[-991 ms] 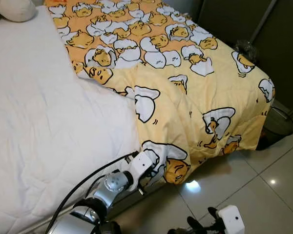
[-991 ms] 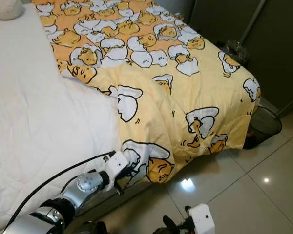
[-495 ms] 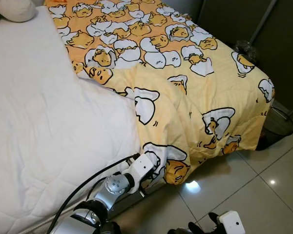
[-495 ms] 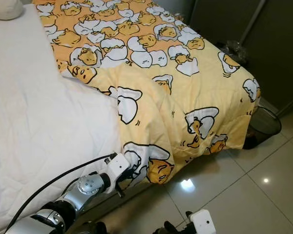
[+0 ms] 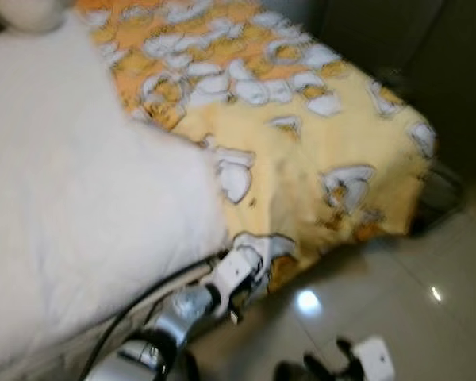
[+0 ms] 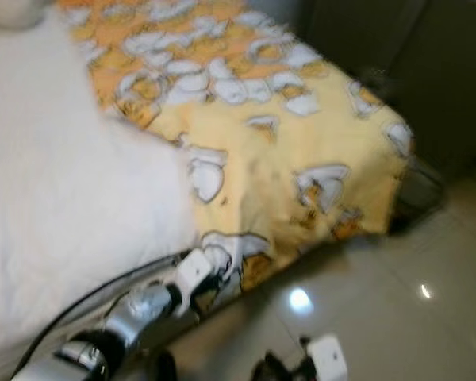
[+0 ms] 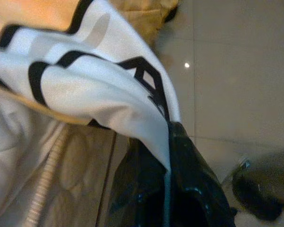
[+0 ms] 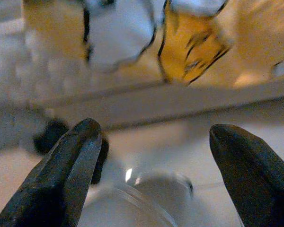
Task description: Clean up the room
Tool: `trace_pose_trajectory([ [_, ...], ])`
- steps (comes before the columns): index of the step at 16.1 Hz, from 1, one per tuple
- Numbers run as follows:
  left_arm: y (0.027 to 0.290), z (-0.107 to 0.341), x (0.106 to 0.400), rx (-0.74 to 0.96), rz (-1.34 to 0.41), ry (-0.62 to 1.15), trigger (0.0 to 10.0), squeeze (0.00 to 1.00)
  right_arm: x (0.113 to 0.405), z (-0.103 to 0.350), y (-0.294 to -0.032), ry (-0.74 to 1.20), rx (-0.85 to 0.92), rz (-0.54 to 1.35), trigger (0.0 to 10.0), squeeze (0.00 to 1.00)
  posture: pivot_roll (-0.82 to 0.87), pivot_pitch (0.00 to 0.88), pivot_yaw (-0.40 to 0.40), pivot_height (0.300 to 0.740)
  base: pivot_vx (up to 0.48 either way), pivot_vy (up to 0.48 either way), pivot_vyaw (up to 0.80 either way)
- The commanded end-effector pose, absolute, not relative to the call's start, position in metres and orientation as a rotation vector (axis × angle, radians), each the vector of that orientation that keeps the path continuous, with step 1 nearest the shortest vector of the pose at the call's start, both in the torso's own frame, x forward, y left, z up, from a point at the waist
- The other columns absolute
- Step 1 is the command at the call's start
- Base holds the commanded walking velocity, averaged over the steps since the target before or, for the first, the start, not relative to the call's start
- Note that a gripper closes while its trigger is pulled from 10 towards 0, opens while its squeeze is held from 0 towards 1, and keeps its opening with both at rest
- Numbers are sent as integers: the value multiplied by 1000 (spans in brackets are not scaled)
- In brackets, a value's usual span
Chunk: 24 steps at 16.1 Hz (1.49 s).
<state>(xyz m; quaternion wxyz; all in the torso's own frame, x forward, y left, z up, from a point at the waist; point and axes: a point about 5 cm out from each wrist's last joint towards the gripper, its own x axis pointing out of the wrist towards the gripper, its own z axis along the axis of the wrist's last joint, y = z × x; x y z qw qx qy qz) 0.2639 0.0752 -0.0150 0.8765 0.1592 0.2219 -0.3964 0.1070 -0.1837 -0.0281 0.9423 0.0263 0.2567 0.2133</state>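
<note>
Bedroom, tiled floor (image 5: pixel 397 286), blurred view. The left gripper (image 7: pixel 168 165) is clamped on the blanket (image 5: pixel 333 135) hem at the bed (image 5: pixel 71 206) edge. The right gripper (image 8: pixel 154 156) hangs spread and empty below. A hard tug could slip the thin fabric free.

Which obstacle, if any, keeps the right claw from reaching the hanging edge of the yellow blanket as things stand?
Probably none. The right claw hangs open low over the floor, facing the yellow blanket hem with only bare tile between. The left claw already pinches that blanket's corner nearby.
</note>
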Motion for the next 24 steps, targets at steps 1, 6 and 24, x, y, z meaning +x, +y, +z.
trace_pose_trajectory([
  [1,73,-16,262,320,-828,457,10000,0,112,-20,-192,476,36,412,10000,0,-202,93,-23,740,0,0,0],
  [6,66,-18,257,318,-873,473,10000,0,130,6,-193,390,21,407,10000,0,-205,78,-15,740,0,0,0],
  [24,-4,-41,182,-1,-1137,639,10000,0,117,23,-182,474,29,452,10000,0,-209,104,-32,740,0,0,0],
])
